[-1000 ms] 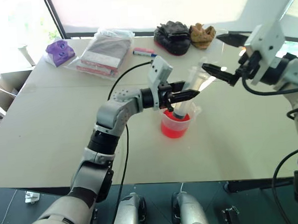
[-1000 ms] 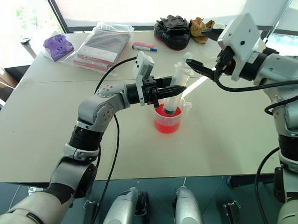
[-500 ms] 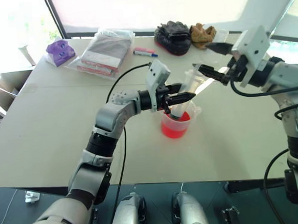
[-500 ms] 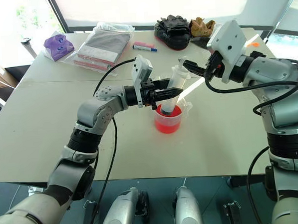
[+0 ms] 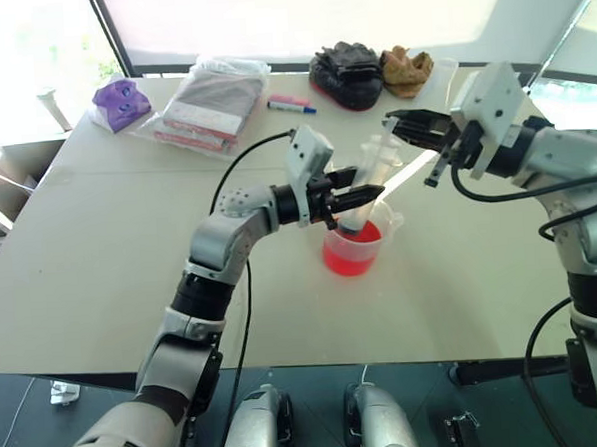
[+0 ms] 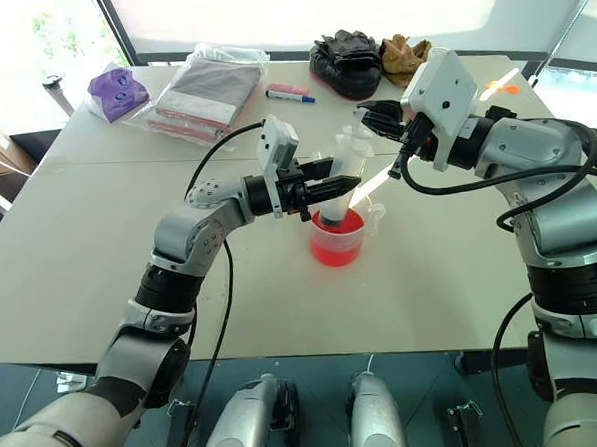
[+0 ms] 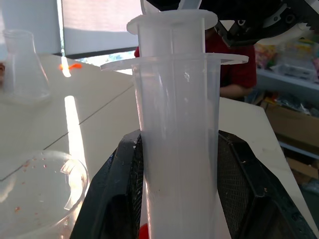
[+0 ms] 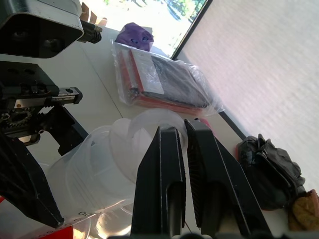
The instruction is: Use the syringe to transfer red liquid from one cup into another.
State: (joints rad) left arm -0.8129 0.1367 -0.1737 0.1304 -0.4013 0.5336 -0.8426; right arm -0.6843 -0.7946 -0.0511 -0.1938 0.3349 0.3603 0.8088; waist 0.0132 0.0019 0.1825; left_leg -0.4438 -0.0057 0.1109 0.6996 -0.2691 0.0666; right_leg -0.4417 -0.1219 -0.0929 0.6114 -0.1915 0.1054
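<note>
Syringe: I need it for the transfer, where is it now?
The syringe stands tilted, tip down in the beaker at mid-table, clamped by the left gripper.

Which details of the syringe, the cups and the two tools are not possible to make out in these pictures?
- Syringe tip: in the eye views, hidden inside the handled beaker, behind the red liquid.
- Liquid inside the syringe: cannot tell; in the left wrist view the bottom edge cuts off the barrel's lowest end.
- Right tool: its fingers look shut at the plunger top, but a real grip cannot be confirmed.
- Smaller cup: cut off by the left wrist view's edge.
</note>
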